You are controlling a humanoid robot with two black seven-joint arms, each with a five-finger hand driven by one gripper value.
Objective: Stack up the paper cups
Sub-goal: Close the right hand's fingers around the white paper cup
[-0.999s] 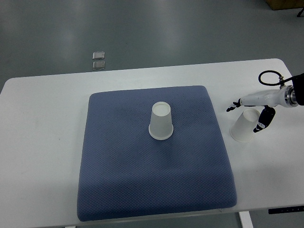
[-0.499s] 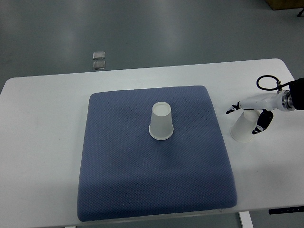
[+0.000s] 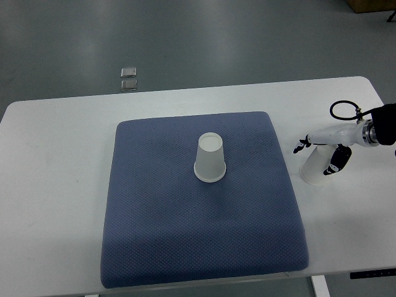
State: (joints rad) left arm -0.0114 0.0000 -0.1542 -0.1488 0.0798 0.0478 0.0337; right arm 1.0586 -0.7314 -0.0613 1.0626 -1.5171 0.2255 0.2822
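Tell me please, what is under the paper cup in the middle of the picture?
The upside-down paper cup stands on the blue mat, which lies on the white table. Whether anything is hidden inside the cup cannot be seen.

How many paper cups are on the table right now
2. One paper cup stands upside down in the middle of the blue mat. The other cup is on the bare white table right of the mat, at the right hand. None seems hidden.

Two white cups (image 3: 210, 159) (image 3: 318, 165), upside down.
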